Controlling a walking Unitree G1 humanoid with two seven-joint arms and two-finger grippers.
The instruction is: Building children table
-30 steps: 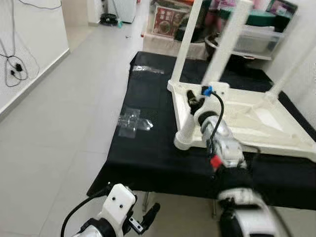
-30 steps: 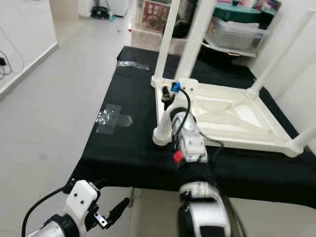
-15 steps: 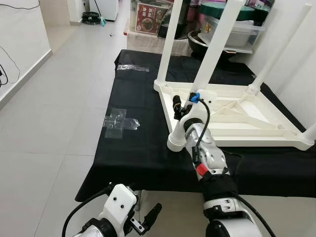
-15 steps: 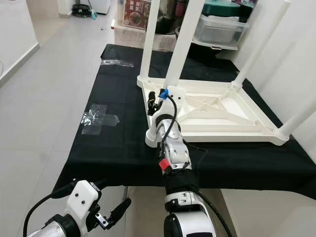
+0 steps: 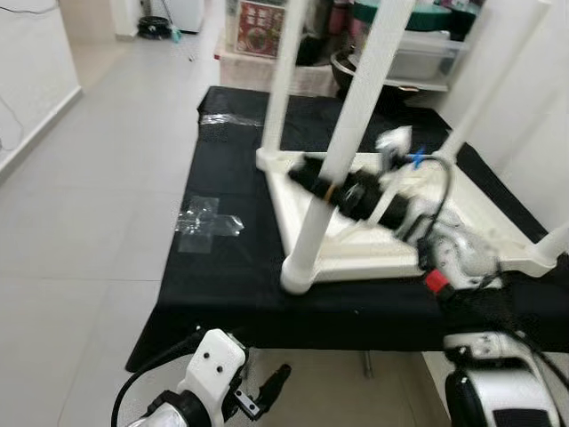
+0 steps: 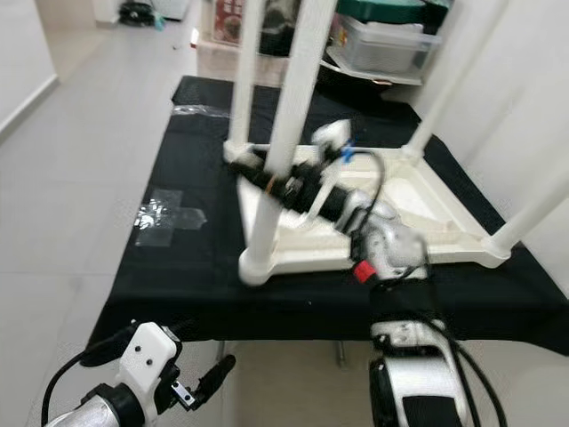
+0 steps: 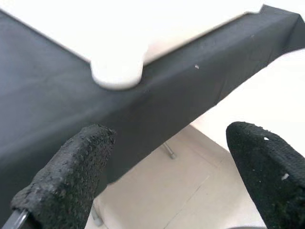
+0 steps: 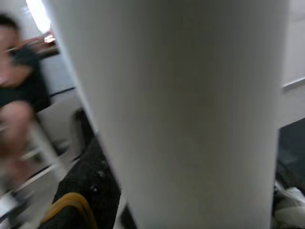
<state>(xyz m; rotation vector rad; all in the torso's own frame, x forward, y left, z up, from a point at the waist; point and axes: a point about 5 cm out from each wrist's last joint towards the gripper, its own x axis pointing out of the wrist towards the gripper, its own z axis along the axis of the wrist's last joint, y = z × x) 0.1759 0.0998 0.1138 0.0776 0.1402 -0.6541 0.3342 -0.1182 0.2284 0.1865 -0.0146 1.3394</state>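
Your right pincer [image 5: 313, 176] is at the near leg [image 5: 342, 133] of the upturned white table [image 5: 484, 222] on the black-draped bench [image 5: 227, 267]. Your left pincer [image 7: 167, 176] hangs wide below the bench edge. Lidded tubs [image 5: 418, 58] sit behind, contents hidden.

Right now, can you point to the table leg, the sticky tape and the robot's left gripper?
table leg [image 5: 342, 133], left eye view, middle of the near upright leg
tape [image 5: 206, 221], left eye view, middle of the clear cross
left gripper [image 7: 167, 171], left wrist view, between its fingertips

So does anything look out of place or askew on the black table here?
Only the crumpled clear tape stuck to the black cloth. The white table lying upside down, legs up, suits assembly; the right gripper is at its near leg.
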